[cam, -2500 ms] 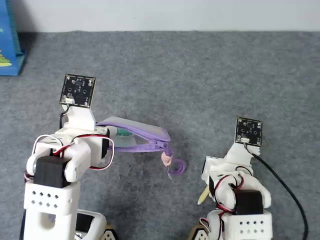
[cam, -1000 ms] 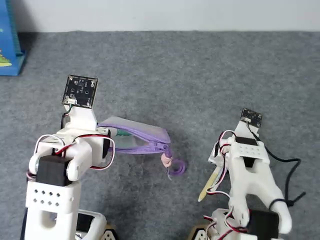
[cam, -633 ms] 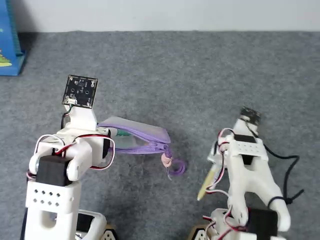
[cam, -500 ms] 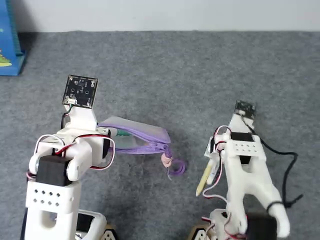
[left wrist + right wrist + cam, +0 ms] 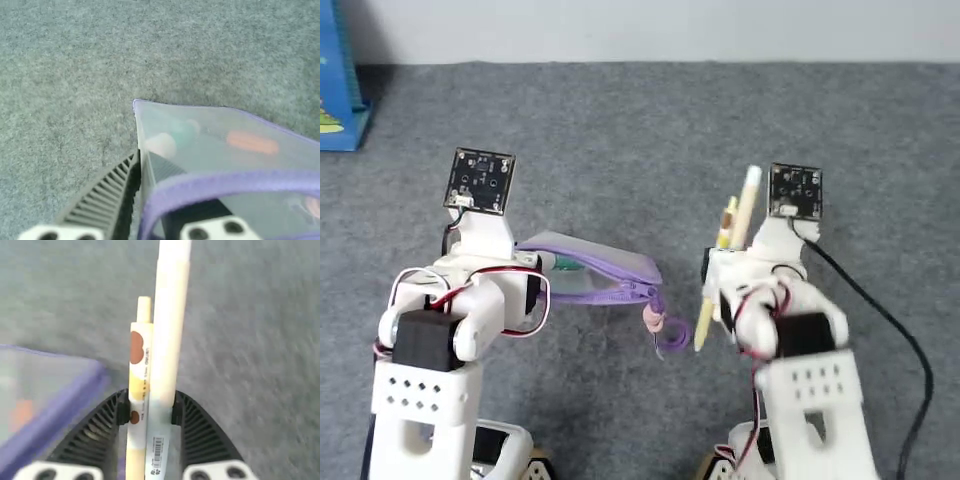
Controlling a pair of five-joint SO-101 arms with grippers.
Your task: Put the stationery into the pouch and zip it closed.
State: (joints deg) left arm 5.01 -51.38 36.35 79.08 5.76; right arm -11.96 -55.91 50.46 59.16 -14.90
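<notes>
A purple see-through pouch (image 5: 595, 268) is held above the grey mat, with a green-capped item and an orange one inside (image 5: 210, 142). My left gripper (image 5: 533, 272) is shut on the pouch's end (image 5: 141, 165). The zip pull with a pink charm (image 5: 655, 322) trails off the other end. My right gripper (image 5: 718, 278) is shut on two pens, a cream one (image 5: 167, 335) and a yellow patterned one (image 5: 139, 365). The pens (image 5: 738, 215) are held above the mat, just right of the pouch's zip end (image 5: 50, 390).
A blue box (image 5: 338, 90) stands at the far left by the white wall. Open grey mat (image 5: 650, 130) stretches behind both arms. A black cable (image 5: 880, 320) runs down from the right wrist camera.
The right arm has lifted from near the front edge and swung forward and left with the pens, which now point away, close to the pouch's zip end. The left arm and pouch stayed put.
</notes>
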